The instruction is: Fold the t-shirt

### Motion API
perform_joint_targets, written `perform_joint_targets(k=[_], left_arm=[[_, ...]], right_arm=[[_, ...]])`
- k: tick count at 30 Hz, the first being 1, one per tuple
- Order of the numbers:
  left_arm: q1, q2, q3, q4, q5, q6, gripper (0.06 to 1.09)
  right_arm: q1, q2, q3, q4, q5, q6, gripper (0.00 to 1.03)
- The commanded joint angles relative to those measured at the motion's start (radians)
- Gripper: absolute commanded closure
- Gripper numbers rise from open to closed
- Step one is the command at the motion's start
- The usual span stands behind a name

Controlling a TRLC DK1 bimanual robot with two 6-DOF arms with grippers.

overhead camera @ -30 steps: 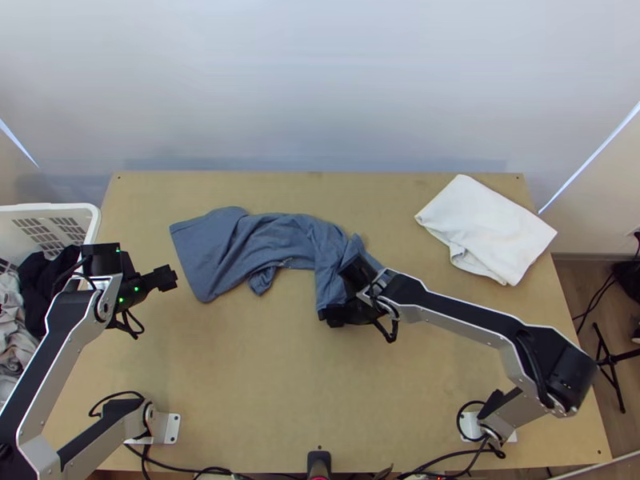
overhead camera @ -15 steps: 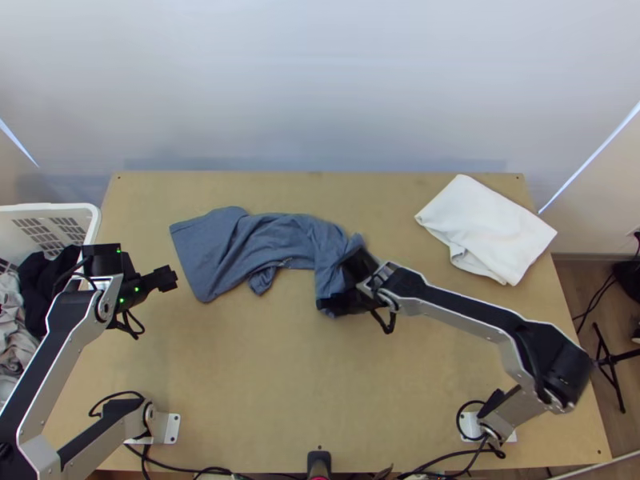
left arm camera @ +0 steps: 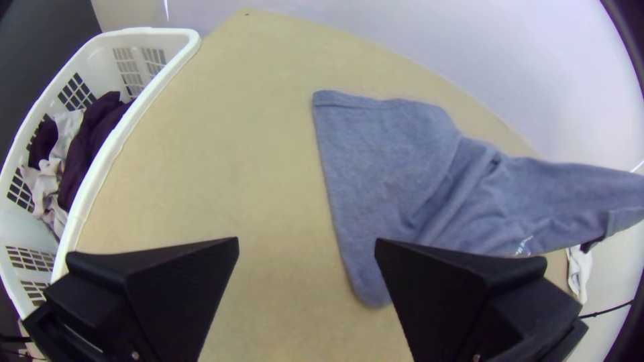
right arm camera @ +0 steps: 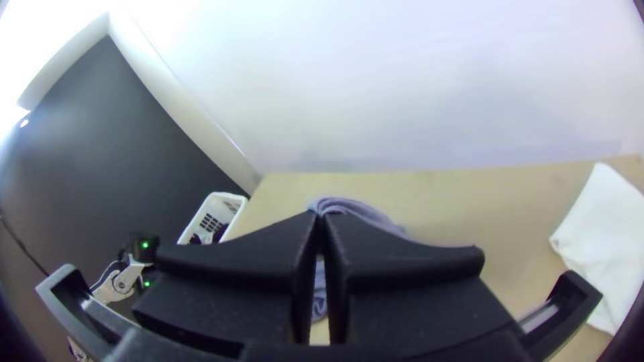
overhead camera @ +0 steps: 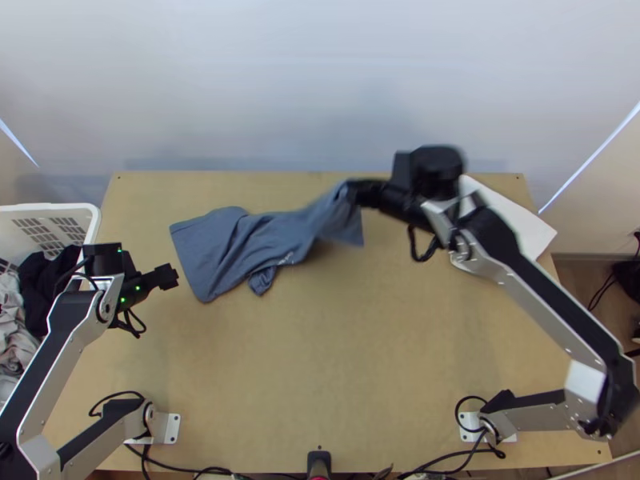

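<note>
Across the light wooden table point(overhead camera: 336, 360) lies the blue t-shirt point(overhead camera: 240, 248) — its wide end is spread flat toward the left side, its middle is bunched in soft folds, and its other end is raised toward the far middle of the table. At the left edge of the table stands the white basket point(overhead camera: 48, 206), which contains dark clothes point(overhead camera: 36, 284) and pale clothes point(overhead camera: 14, 336). Near the far right corner rests a folded white cloth point(overhead camera: 520, 232), and the right arm passes over one part of it in the top view.

The right gripper point(overhead camera: 352, 192) is above the far half of the table, and its black fingers point(right arm camera: 396, 261) are pressed together — they clamp the raised end of the t-shirt. The left gripper point(overhead camera: 172, 277) is near the wide end of the t-shirt, without holding it; its fingers point(left arm camera: 174, 288) stand well apart. On the folded middle of the garment, a small pale print point(left arm camera: 524, 246) is visible.
</note>
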Motion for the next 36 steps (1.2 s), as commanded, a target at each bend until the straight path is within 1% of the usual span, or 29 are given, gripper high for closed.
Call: perform_joint_targets(k=[1, 4, 10, 13, 15, 19, 22, 25, 28, 31, 34, 36], left_arm=[[-0.003, -0.010, 0.006, 0.006, -0.001, 0.000, 0.10], [-0.004, -0.018, 0.001, 0.011, 0.001, 0.003, 0.10], [-0.056, -0.021, 0.007, 0.035, 0.001, -0.003, 0.10], [-0.078, -0.016, 0.007, 0.063, 0.001, -0.014, 0.10], [-0.106, -0.008, 0.010, 0.072, 0.001, -0.023, 0.10], [-0.205, 0.015, 0.017, 0.076, 0.001, -0.017, 0.10], [-0.313, 0.056, 0.001, 0.049, -0.002, 0.052, 0.10], [-0.411, 0.090, -0.022, 0.027, -0.036, 0.149, 0.10], [-0.514, 0.110, -0.036, -0.005, -0.036, 0.227, 0.10], [-0.569, 0.147, -0.034, 0.027, -0.047, 0.242, 0.10], [-0.573, 0.193, -0.031, 0.107, -0.048, 0.250, 0.10], [-0.572, 0.231, -0.023, 0.172, -0.073, 0.247, 0.10]], right_arm=[[-0.034, -0.082, 0.136, 0.036, 0.025, -0.086, 1.00], [-0.043, -0.113, 0.107, 0.037, 0.037, -0.088, 1.00], [-0.110, -0.151, 0.039, 0.037, 0.048, -0.077, 1.00], [-0.143, -0.162, 0.013, 0.034, 0.057, -0.049, 1.00], [-0.147, -0.165, -0.008, 0.033, 0.076, -0.049, 1.00], [-0.150, -0.182, -0.044, 0.033, 0.080, -0.051, 1.00], [-0.150, -0.189, -0.062, 0.033, 0.082, -0.049, 1.00], [-0.149, -0.191, -0.071, 0.033, 0.082, -0.049, 1.00], [-0.149, -0.188, -0.073, 0.034, 0.082, -0.048, 1.00], [-0.147, -0.182, -0.076, 0.036, 0.083, -0.048, 1.00], [-0.144, -0.177, -0.081, 0.036, 0.085, -0.043, 1.00], [-0.143, -0.176, -0.082, 0.037, 0.088, -0.043, 1.00]])
